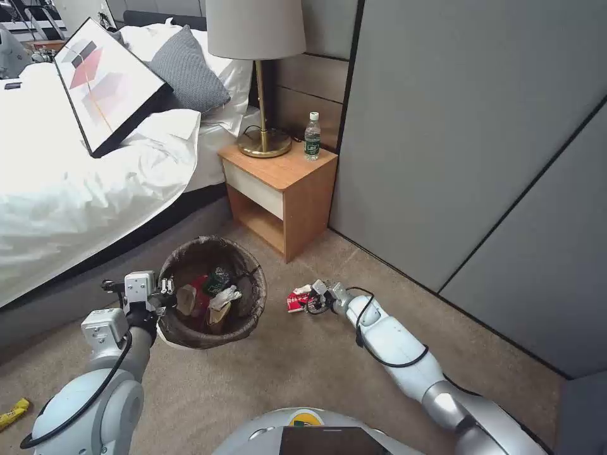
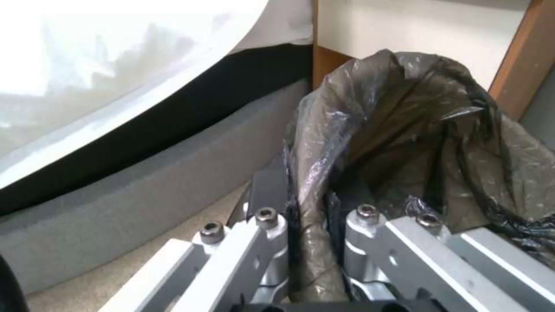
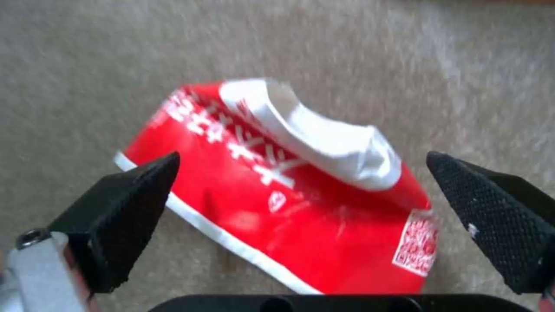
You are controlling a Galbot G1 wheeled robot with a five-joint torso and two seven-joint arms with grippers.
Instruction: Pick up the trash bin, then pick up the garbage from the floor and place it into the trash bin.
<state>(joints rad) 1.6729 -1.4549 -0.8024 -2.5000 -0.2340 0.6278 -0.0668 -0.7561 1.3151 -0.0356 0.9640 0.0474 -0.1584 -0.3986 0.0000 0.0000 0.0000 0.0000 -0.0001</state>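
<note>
The red-and-white packet (image 3: 277,190) lies on the carpet near the nightstand, right between the right gripper (image 3: 301,216)'s wide-apart jaws. It looks feather-light, crinkly and probably slick, so pinching the puffed-up middle fold seems safer than a flat edge. The left gripper (image 2: 306,260) is clamped on the trash bin (image 1: 212,291)'s bagged rim beside the bed.

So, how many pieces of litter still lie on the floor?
2 in view: a red-and-white packet on the carpet between the open fingers of the right end effector, and a yellow wrapper on the floor by the robot's left side. More may be hidden.
</note>
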